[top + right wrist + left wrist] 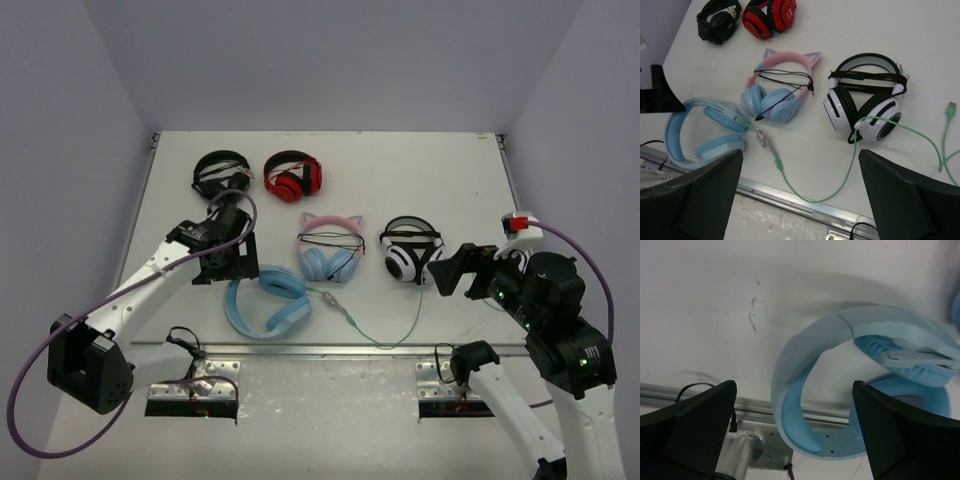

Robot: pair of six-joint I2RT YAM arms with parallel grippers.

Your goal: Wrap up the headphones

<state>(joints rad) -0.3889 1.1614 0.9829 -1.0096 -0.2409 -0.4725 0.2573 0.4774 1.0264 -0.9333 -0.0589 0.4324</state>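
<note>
Closest to the arm bases, a metal rail (pixel 330 350) runs along the near edge of the table (pixel 420 170). Just beyond it lie the light-blue headphones (pixel 285 315), flat on the tabletop at front left, with the open curve of the wide headband toward the left and the two ear cups on the right.

The left gripper (pixel 794 384) hangs over that headband with its jaws spread wide and nothing between them. In the left wrist view the blue band shows in the gap. Whether the fingers touch it cannot be told.

The thin green cable (pixel 854 150) is unwound. It leaves the blue headphones through a small adapter, loops toward the rail, then climbs to the right and crosses the near ear cup of the white-and-black headphones (pixel 408 250). From there it trails on to a loose plug on the bare table.

The right gripper (pixel 450 272) is off the table at the right, near the white-and-black pair, also spread wide and holding nothing.

Between the blue and white pairs, just behind the blue ear cups, sit pink-and-blue cat-ear headphones (pixel 330 255) with their own dark cord wrapped across them.

Farthest back, well apart from the rest, black headphones (pixel 220 172) and red headphones (pixel 292 175) lie side by side.
</note>
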